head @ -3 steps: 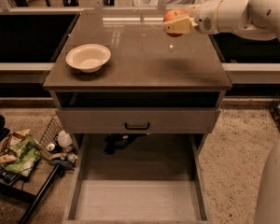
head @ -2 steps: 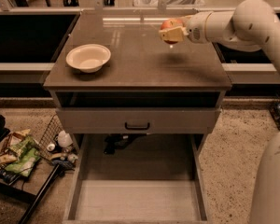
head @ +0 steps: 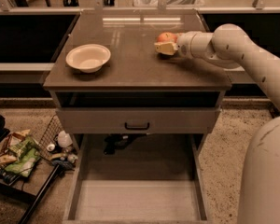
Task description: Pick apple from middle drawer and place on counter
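The red apple is in my gripper, which is opening around it at the right side of the counter, low over the top or just touching it; I cannot tell which. My white arm reaches in from the right. The middle drawer is pulled wide open at the bottom, its pale plank floor bare.
A cream bowl stands on the counter's left part. Below the counter edge is a closed grey drawer front with a black handle. A wire basket with packets and small bottles lies on the floor at the left.
My gripper has moved left and down toward the counter top, with the apple still in it. The bowl and drawers have not moved.
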Action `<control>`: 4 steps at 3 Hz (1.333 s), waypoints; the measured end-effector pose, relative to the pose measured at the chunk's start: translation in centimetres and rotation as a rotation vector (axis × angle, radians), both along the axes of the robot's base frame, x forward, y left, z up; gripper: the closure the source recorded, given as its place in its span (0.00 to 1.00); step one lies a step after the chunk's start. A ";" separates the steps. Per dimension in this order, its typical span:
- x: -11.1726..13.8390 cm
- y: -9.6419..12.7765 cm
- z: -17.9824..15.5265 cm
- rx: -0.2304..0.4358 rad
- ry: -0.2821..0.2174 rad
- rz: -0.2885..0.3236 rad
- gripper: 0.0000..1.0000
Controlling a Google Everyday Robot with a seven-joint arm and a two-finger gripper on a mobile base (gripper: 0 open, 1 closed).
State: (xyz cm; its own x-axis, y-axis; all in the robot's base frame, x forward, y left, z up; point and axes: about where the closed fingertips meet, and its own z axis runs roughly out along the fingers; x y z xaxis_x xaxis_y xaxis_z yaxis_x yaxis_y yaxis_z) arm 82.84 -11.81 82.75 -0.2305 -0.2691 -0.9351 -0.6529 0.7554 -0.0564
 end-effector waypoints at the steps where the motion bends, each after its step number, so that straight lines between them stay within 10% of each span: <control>1: 0.0 0.0 0.9 0.000 0.000 0.000 0.71; 4: 0.1 0.3 1.8 -0.003 -0.004 0.005 0.00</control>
State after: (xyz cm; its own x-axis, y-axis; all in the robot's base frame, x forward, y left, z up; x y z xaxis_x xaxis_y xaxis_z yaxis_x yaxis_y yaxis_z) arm 82.93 -11.51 84.58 -0.2256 -0.2734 -0.9351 -0.6564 0.7519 -0.0615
